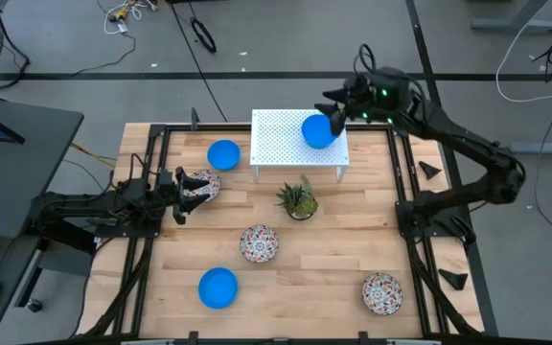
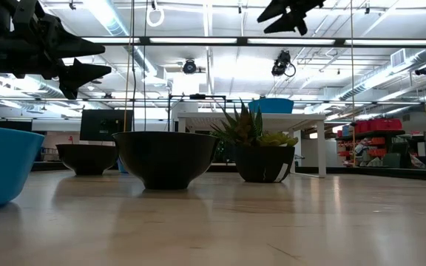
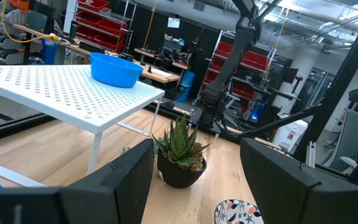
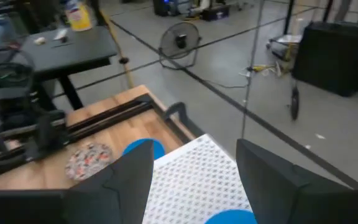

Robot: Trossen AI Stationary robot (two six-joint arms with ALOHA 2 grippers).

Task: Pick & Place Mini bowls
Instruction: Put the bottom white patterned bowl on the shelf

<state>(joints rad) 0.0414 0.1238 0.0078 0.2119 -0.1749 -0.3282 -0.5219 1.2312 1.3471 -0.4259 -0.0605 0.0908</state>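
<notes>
A white perforated stand (image 1: pixel 298 144) is at the table's far middle, and a blue mini bowl (image 1: pixel 317 131) sits on its right part. My right gripper (image 1: pixel 332 107) hangs open above and just beyond that bowl; the bowl's rim (image 4: pixel 229 218) shows low between its fingers. A second blue bowl (image 1: pixel 223 154) rests on the table left of the stand, a third (image 1: pixel 218 287) at the near left. Patterned bowls lie at the left (image 1: pixel 202 184), the middle (image 1: pixel 259 243) and the near right (image 1: pixel 381 292). My left gripper (image 1: pixel 182 192) waits open, level, beside the left patterned bowl.
A small potted green plant (image 1: pixel 298 199) stands in front of the stand, between the two arms. A black frame (image 1: pixel 396 172) edges the wooden tabletop. There is bare wood between the near bowls.
</notes>
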